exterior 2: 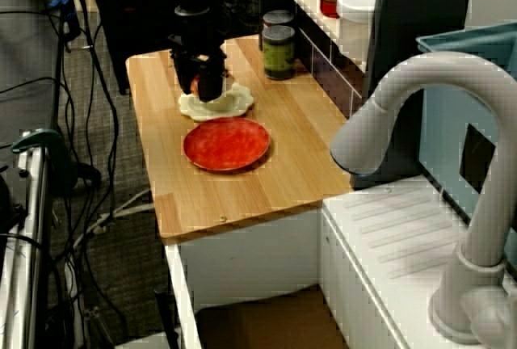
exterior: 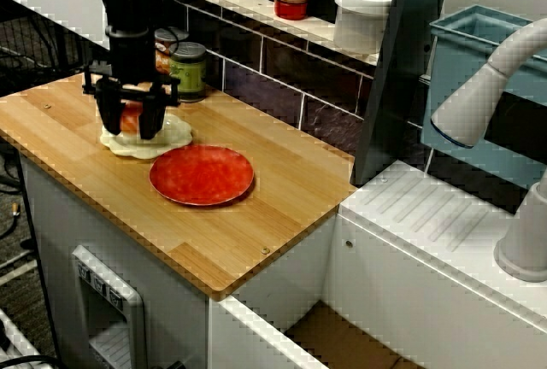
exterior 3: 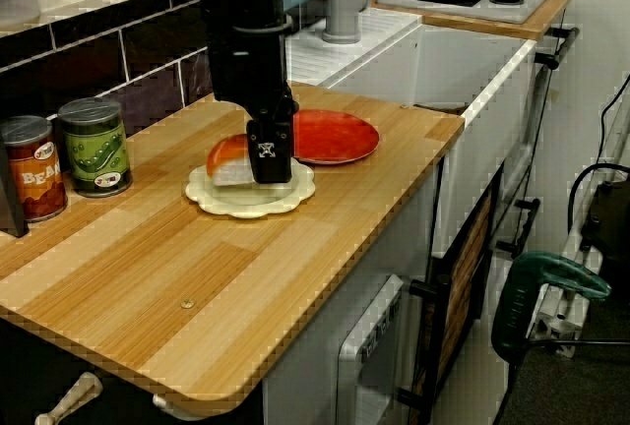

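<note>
My black gripper [exterior: 130, 123] stands straight down over a cream scalloped plate [exterior: 175, 136] at the back left of the wooden counter. Its two fingers are closed on either side of an orange-and-white toy sushi piece [exterior: 131, 117], which rests on that plate. In the view from the counter's end, one finger [exterior 3: 269, 154] covers the right part of the sushi piece [exterior 3: 226, 157], and the cream plate [exterior 3: 246, 197] shows beneath it. In the view past the tap, the gripper [exterior 2: 207, 89] hides most of the piece above the cream plate [exterior 2: 230, 103].
A red plate [exterior: 202, 174] lies just right of the cream one, with nothing on it. A green can [exterior: 188, 70] and a red bean can [exterior: 165, 49] stand against the tiled wall behind the gripper. A sink and grey tap [exterior 2: 420, 123] lie to the right.
</note>
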You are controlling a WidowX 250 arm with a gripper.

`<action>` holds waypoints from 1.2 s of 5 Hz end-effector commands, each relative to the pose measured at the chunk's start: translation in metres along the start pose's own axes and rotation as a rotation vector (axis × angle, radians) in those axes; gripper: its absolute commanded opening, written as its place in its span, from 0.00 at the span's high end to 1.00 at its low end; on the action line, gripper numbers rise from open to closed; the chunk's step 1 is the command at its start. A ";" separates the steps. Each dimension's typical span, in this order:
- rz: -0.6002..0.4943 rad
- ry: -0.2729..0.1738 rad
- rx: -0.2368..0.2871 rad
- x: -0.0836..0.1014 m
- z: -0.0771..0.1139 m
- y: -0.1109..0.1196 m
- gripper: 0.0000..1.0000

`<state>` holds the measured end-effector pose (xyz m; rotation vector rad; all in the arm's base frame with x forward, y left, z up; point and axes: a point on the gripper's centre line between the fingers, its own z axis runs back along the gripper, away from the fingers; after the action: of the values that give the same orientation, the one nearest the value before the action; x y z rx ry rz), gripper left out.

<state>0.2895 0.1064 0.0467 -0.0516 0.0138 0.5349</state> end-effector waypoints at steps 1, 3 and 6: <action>-0.025 -0.038 -0.034 0.004 0.029 -0.006 1.00; -0.195 -0.023 -0.042 -0.019 0.028 -0.047 1.00; -0.310 -0.085 -0.005 -0.066 0.026 -0.086 1.00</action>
<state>0.2735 0.0017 0.0642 -0.0312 -0.0189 0.2357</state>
